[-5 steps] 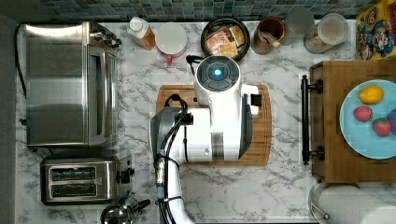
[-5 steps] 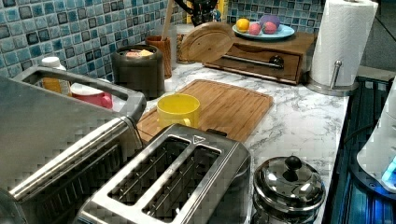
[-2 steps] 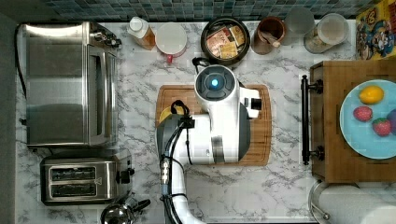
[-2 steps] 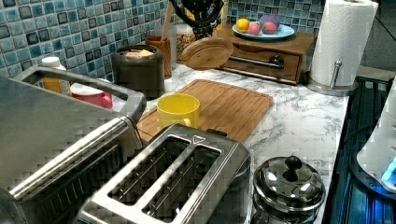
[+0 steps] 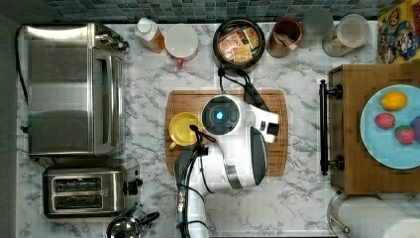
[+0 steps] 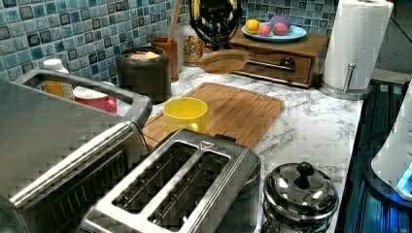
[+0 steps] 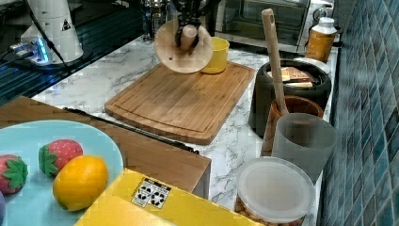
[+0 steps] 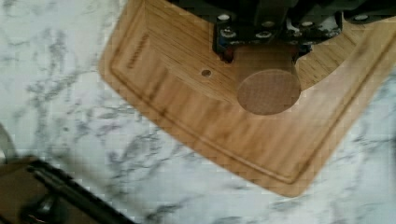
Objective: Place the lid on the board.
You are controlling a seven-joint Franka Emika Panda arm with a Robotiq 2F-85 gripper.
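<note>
One lid (image 7: 183, 47) in claw (image 7: 188, 29), tilted above board (image 7: 181, 101)

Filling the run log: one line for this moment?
gripper: shut on lid | lid: held above board, not touching | yellow cup: on board

Most of the board (image 7: 181, 101) lies bare but hidden from above. A yellow cup (image 7: 214, 55) stands at one short edge, and a dark pot (image 7: 291, 89) crowds one long edge.
</note>
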